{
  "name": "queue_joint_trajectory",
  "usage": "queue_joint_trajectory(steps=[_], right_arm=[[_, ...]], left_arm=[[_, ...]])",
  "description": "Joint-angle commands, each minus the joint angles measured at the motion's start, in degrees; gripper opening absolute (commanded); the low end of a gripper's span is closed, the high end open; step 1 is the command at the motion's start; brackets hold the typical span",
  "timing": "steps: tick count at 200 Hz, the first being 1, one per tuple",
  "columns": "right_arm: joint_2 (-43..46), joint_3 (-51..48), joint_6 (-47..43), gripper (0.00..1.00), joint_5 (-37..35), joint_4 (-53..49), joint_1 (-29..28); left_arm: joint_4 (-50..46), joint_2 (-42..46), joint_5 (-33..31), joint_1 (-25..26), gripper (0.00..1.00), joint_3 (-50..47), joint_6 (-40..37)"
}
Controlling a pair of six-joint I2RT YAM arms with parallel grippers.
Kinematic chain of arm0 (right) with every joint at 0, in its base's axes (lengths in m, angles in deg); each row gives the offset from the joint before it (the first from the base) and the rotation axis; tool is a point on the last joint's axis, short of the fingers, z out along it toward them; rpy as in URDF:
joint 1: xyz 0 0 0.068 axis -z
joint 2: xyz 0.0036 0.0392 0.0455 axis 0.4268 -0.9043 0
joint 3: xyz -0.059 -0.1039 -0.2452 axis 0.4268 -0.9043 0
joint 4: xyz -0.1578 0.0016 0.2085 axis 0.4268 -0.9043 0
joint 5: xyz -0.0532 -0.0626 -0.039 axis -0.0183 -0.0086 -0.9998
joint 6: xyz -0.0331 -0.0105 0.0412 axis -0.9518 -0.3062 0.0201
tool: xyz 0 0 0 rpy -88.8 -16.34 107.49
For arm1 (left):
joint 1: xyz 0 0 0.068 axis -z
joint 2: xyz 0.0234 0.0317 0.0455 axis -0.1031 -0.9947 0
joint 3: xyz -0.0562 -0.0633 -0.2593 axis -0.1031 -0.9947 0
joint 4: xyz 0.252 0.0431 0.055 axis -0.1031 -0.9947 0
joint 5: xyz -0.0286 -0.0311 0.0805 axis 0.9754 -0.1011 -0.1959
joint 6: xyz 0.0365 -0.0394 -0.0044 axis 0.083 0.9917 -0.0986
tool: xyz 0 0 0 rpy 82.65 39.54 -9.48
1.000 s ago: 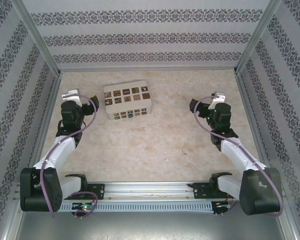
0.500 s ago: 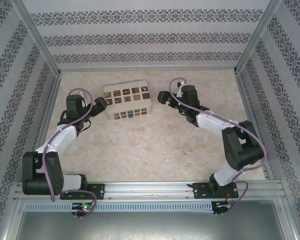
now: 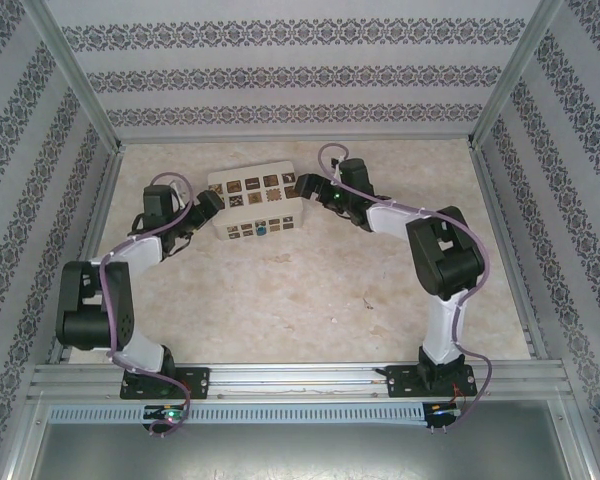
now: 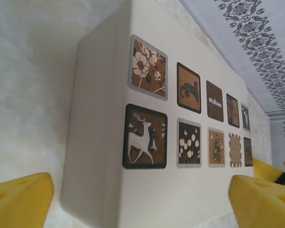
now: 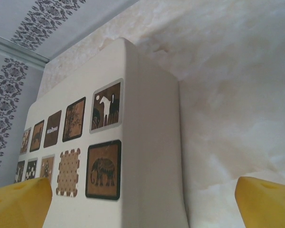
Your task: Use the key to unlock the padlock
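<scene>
Arms angled inward; left tool (image 3: 212, 203) and right tool (image 3: 306, 186), jaws spread wide

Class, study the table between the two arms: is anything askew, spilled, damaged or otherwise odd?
Only mildly. The cream box lies slightly skewed to the table edges, its right end farther back. A tiny blue spot on its near face is too small to identify. Nothing looks spilled or broken.

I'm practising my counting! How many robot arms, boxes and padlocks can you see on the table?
Robot arms: 2 (left arm, right arm)
Box, cream with brown picture tiles: 1
Padlock, tiny and blue, on the box's front: 1
Total: 4
</scene>
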Motion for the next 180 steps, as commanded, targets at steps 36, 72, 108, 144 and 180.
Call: queue_joint_trajectory(steps=[36,72,108,144,180], right_arm=[[-3.8,4.8,1.8,0.99,5.1,1.0,-1.9],[-3.2,3.8,1.7,0.99,7.4,1.2,-2.2],[-0.6,0.7,1.0,0.98,9.7,2.0,-2.8],[3.6,-4.2,0.4,0.97,9.2,2.4,-3.6],[8.7,-9.9,0.2,0.97,8.0,2.8,-4.7]], left_arm=[[5.3,-6.9,9.4,1.8,0.81,5.6,3.4],[7.0,-7.7,9.8,3.0,0.78,4.7,4.5],[7.2,-7.9,9.9,5.0,0.77,4.5,4.4],[6.4,-6.6,10.1,6.9,0.77,4.1,3.9],[5.5,-4.3,10.3,8.4,0.77,2.4,3.7]])
